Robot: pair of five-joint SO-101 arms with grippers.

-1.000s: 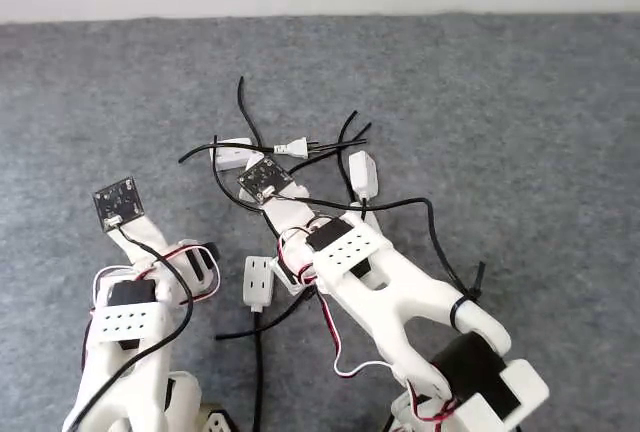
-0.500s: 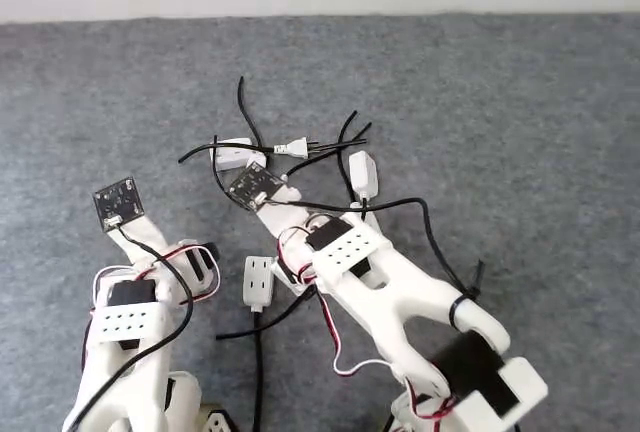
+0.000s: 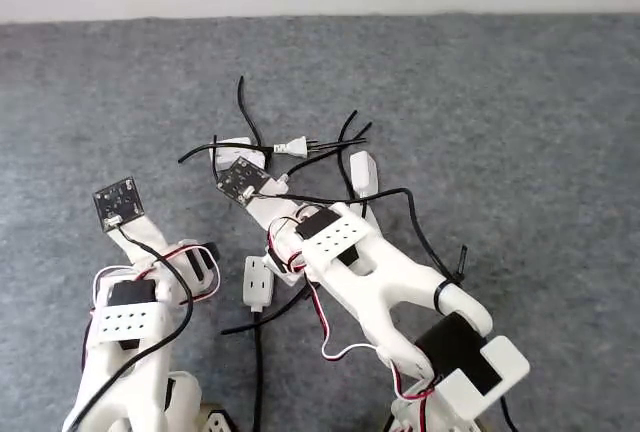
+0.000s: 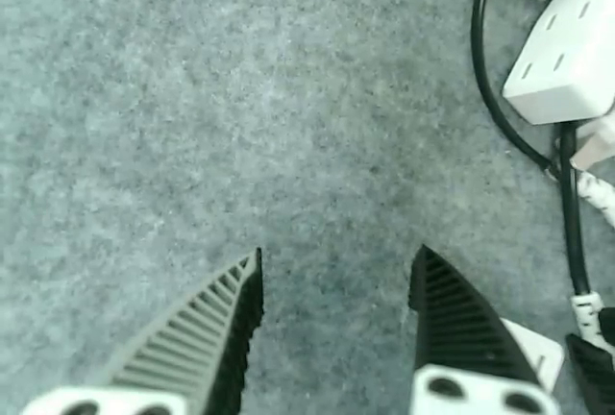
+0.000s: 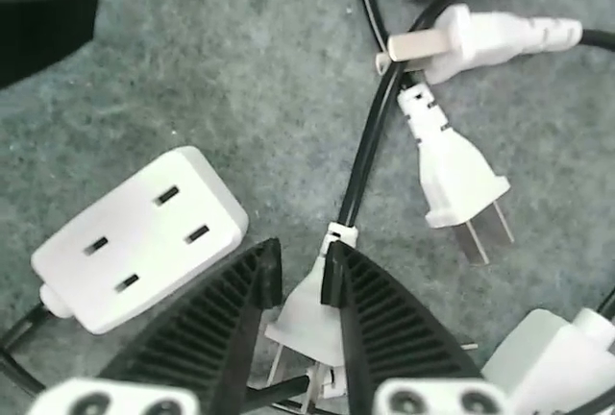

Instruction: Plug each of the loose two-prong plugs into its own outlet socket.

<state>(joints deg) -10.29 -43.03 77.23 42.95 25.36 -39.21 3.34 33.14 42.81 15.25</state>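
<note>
In the middle of the grey table (image 3: 520, 132), somewhat toward its far edge, lies a tangle of black cords (image 3: 330, 157), white sockets and plugs. The right arm (image 3: 380, 272) is stretched into it from the near edge. Within the last second this arm has swung toward the left side of the table. Its wrist now stands just beside the far-left socket (image 3: 235, 152), and the cord that lies over the arm has gone with it. The left arm (image 3: 130, 322) has not moved and stands near the near-left corner, apart from the tangle. A near socket (image 3: 258, 280) lies between the two arms, and a third socket (image 3: 362, 174) lies at the right side of the tangle.

The right gripper (image 5: 303, 250) has its jaws narrow, part open around the white body of a plug (image 5: 306, 311), not yet gripping it. The prongs of this plug seem to point back toward the wrist. A socket lies just beside it with its slots facing up; I believe it is the near one between the two arms. Two free plugs (image 5: 456, 180) lie near, not inserted. The left gripper (image 4: 338, 256) is partly open over bare table and holds nothing.

I judge that the swing has brought the open gripper to a plug that it does not yet hold. No plug looks inserted yet, and the prongs must first be turned to meet the slots, which a grip from here may make difficult.
</note>
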